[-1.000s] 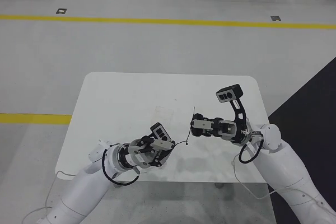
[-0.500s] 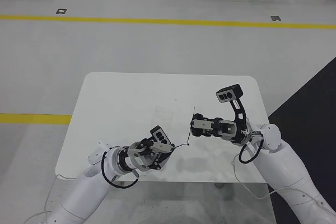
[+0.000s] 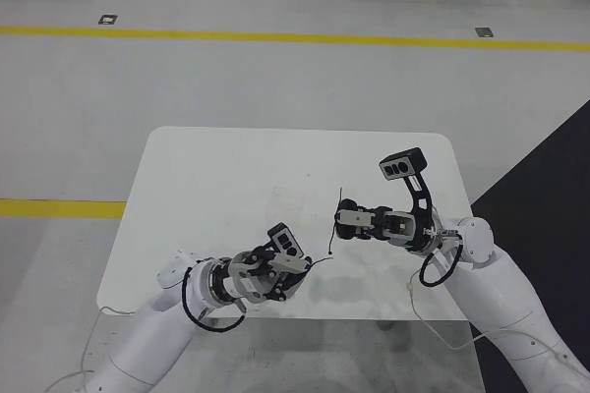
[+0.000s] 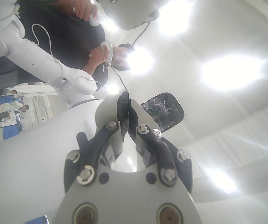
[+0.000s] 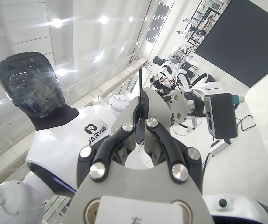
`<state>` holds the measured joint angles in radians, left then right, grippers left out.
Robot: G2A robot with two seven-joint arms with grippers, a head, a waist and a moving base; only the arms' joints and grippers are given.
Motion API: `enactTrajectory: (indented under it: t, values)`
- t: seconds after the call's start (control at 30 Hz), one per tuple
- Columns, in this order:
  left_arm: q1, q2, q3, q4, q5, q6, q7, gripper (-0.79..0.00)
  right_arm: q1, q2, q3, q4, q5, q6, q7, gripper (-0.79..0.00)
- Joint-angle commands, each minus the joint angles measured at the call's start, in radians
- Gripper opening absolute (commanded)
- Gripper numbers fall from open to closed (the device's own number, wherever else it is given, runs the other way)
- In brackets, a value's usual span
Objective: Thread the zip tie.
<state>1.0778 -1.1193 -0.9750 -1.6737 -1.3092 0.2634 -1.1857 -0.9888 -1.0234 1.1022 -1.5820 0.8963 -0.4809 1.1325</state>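
The zip tie [image 3: 331, 246] hangs in the air above the right half of the white worktop [image 3: 216, 177], held by the right hand. Its long axis runs mostly near to far. One thin end sticks out past the right hand [image 3: 342, 218] toward the far edge. The rest drops nearward from that hand, then ends at a small head in the air.

In the right wrist view, the right hand's fingers [image 5: 152, 104] are pinched narrow on the strap, and the black strip stands out straight beyond the tips. In the left wrist view, the left hand's fingers [image 4: 122, 103] are likewise closed tight on a separate thin strap, which shows as a fine dark line.

The two hands sit near each other but apart, the left one nearer. A yellow line [image 3: 275, 37] crosses the floor beyond the worktop, and a dark panel [image 3: 560, 177] stands to its right.
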Motion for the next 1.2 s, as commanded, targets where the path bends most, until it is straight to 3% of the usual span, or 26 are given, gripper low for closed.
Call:
enactTrajectory:
  t: [0.0, 1.17]
  values:
    - [-0.001, -0.002, -0.007, 0.003, -0.008, -0.007, 0.000, -0.785, 0.000, 0.000, 0.000, 0.000, 0.000, 0.000, 0.000, -0.785]
    - [0.017, -0.029, -0.029, -0.003, 0.026, 0.025, -0.010, -0.785, 0.000, 0.000, 0.000, 0.000, 0.000, 0.000, 0.000, -0.785]
